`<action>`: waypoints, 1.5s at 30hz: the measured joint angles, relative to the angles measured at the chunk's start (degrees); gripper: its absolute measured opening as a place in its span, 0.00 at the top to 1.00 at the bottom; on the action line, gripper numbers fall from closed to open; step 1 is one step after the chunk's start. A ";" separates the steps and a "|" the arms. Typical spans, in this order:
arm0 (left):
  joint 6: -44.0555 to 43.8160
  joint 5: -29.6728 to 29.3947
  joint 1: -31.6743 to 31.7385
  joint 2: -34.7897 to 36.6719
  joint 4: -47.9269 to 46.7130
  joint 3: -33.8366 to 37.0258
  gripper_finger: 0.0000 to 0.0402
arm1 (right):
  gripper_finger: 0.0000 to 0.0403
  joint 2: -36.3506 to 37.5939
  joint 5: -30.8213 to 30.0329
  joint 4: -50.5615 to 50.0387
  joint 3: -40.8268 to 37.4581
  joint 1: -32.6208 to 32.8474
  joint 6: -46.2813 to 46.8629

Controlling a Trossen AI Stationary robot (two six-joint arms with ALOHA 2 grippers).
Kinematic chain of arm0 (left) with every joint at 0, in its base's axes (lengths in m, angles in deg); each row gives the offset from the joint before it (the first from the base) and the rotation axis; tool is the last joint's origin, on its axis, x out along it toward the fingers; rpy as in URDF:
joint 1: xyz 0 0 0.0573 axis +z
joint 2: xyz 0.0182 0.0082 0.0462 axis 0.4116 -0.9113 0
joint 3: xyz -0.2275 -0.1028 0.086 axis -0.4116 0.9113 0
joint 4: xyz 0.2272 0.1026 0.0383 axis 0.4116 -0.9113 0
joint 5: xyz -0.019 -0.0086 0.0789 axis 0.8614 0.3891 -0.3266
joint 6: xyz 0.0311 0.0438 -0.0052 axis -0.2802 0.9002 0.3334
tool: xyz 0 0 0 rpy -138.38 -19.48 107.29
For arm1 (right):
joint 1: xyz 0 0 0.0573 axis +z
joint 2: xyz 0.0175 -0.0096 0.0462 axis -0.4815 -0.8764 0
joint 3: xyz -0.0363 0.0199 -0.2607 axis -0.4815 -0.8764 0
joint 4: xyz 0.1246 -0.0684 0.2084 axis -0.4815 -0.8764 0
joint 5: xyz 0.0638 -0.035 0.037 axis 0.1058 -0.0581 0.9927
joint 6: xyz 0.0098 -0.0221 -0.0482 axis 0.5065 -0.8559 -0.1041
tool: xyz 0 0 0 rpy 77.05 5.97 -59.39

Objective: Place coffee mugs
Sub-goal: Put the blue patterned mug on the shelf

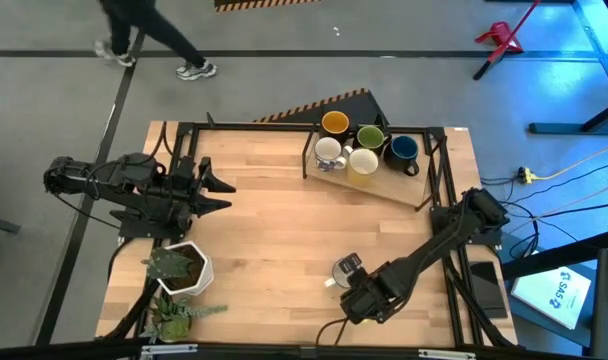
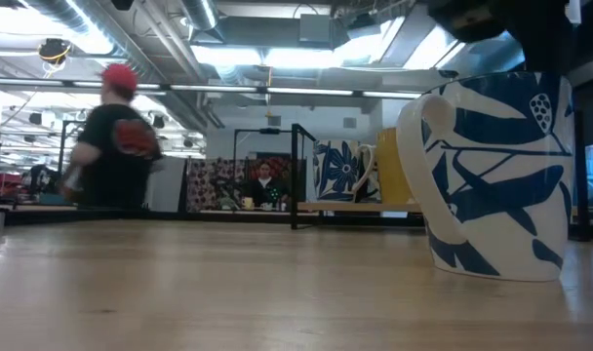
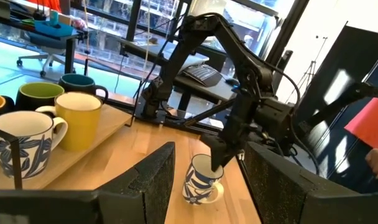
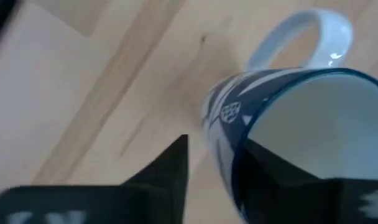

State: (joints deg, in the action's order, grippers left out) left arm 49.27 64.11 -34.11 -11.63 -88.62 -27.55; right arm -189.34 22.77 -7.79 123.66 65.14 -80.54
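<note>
A white mug with a blue leaf pattern point(image 1: 344, 269) stands upright on its base near the table's near right part; it looms large in the low view point(image 2: 492, 175). My right gripper point(image 1: 352, 283) is over it, pointing down, open, with one finger inside the mug and one outside its wall. Several other mugs sit on a wooden board point(image 1: 384, 185) at the far right: orange-inside point(image 1: 334, 123), green point(image 1: 371, 137), blue point(image 1: 403, 149), patterned white point(image 1: 329, 152) and pale yellow point(image 1: 363, 162). My left gripper point(image 1: 219, 193) waits open at the table's left. My right gripper straddles the patterned mug's wall at the rim point(image 4: 229, 124), on the side away from the handle point(image 4: 319, 37), coming from above. A strip of table shows between the outer finger point(image 4: 167, 174) and the wall. Whether the inner finger point(image 4: 276, 174) touches, I cannot tell.
A white hexagonal plant pot point(image 1: 187, 268) and a second plant point(image 1: 174, 315) stand at the near left. A black frame point(image 1: 434, 180) runs round the far and right edges. A person point(image 1: 144, 35) walks beyond the far edge. Bare wood lies mid-table point(image 1: 284, 230).
</note>
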 joint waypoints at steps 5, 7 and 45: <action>0.20 -0.02 0.00 0.00 -0.44 0.00 0.53 | 0.95 -1.40 0.34 -0.07 -0.55 -1.47 -0.34; 0.15 -0.02 0.00 0.00 -0.44 0.00 0.53 | 0.97 -1.43 0.41 -0.12 -0.80 -2.09 -0.70; 0.46 -2.62 0.02 0.00 -0.63 0.00 0.53 | 0.99 36.93 2.41 -19.04 -24.43 -34.44 -1.61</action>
State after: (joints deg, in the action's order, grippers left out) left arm 49.73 61.49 -34.09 -11.63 -89.25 -27.55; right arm -152.41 25.18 -26.82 99.23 30.70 -82.15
